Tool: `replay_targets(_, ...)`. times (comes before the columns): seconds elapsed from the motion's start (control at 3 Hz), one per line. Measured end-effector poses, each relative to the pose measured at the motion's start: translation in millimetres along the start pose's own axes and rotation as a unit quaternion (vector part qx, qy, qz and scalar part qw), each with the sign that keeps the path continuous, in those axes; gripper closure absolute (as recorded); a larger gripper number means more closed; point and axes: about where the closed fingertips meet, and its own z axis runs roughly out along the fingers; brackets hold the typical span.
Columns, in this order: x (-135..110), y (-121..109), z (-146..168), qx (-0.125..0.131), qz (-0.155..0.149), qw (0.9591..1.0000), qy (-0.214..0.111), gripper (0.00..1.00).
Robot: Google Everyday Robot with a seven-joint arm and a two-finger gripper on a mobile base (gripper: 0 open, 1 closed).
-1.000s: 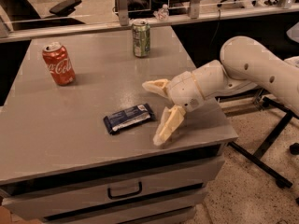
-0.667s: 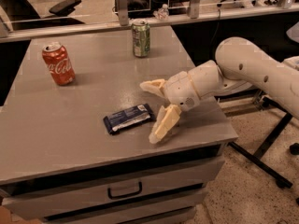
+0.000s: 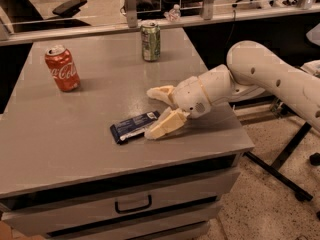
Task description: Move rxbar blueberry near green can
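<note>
**Around the gripper: table, cola can, office odds**

The grey table (image 3: pixel 75 149) lies directly beneath the gripper (image 3: pixel 161 110), with its drawer handle (image 3: pixel 132 204) below and nearer the camera. A red Coca-Cola can (image 3: pixel 62 68) stands upright, picture-left of the gripper and further back. Beyond the gripper, past the table's far edge, sits a small clear bottle (image 3: pixel 173 13).

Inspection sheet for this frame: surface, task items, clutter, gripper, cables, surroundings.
Surface: grey table with drawers below.
Job's things: dark blue snack bar lies flat near the front; green can stands upright at the back edge, well apart from it.
Clutter: red cola can upright, back left.
Gripper: gripper open, low over the table, fingers either side of the bar's right end.
Cables: nothing seen on the table.
Surroundings: railing and office chair behind; black stand legs on the speckled floor at right.
</note>
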Motion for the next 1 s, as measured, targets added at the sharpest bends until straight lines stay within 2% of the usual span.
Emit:
replay_targets(0.67, -5.0, 0.3, -2.7, 0.000, 0.000, 1.0000, 0.000, 0.94)
replay_targets(1.0, -5.8, 0.4, -3.2, 0.000, 0.000, 1.0000, 0.000, 1.00)
